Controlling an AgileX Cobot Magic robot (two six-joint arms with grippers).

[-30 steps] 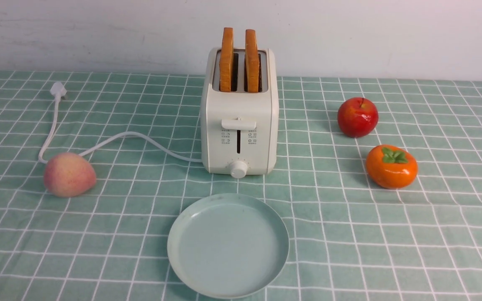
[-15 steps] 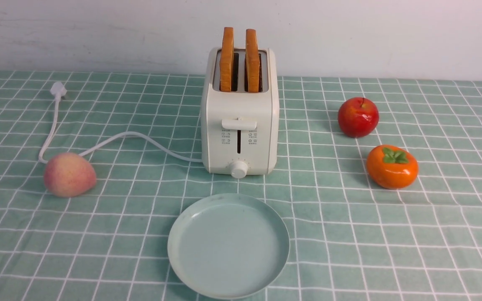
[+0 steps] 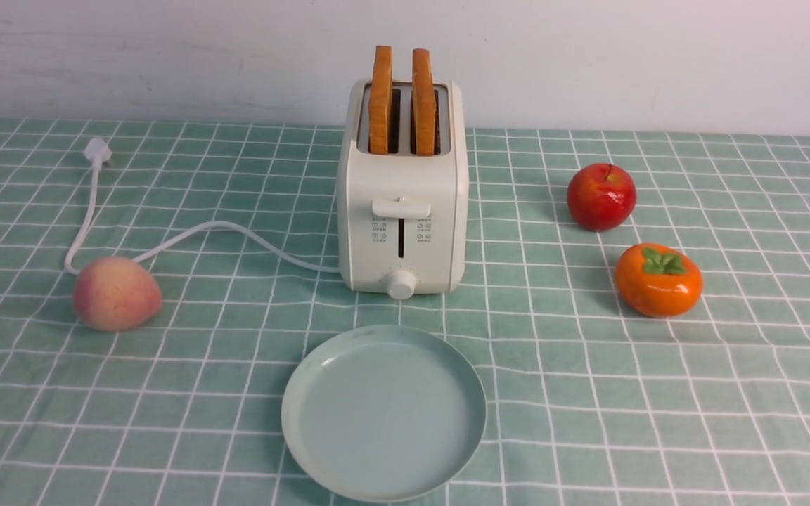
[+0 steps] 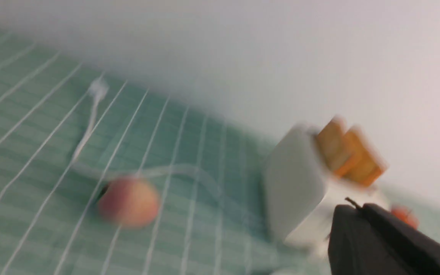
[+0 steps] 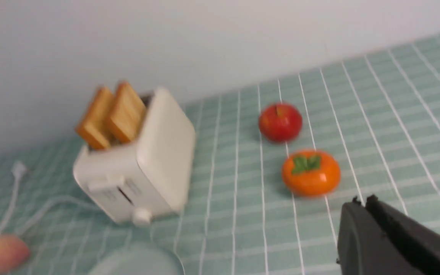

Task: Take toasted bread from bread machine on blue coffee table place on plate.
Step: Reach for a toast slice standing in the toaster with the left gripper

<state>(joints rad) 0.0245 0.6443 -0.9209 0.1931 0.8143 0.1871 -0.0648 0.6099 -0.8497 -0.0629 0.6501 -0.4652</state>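
two slices of toasted bread (image 3: 380, 98) stand upright in the slots of the cream bread machine (image 3: 401, 211), upper centre of the front view, on the blue coffee table (image 3: 658, 393). the plate (image 3: 384, 414) lies just in front of it, lower centre. the left gripper (image 4: 353, 206) and the right gripper (image 5: 361, 201), each seen only in its own wrist view, have their dark jaws pressed together, gripping nothing.
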